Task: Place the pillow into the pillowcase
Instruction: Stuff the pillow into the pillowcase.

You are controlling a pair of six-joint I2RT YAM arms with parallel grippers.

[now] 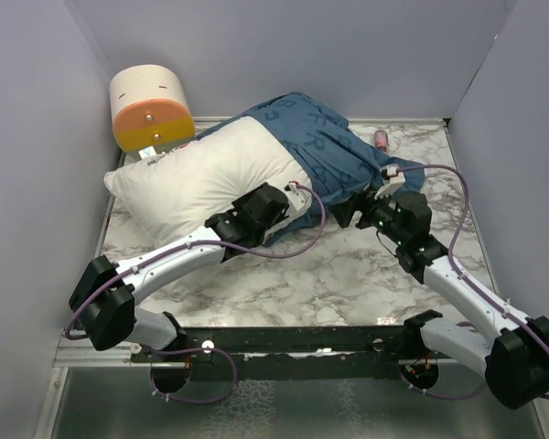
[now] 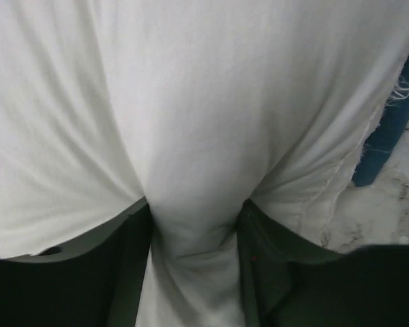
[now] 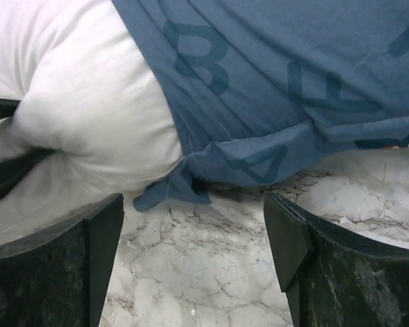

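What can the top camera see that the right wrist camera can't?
Only the top camera shows the round orange thing and the small pink thing at the back. Only the right wrist camera shows the hem of the pillowcase up close, with the open right gripper over bare table. Both show the pillow partly inside the pillowcase on the marble table.
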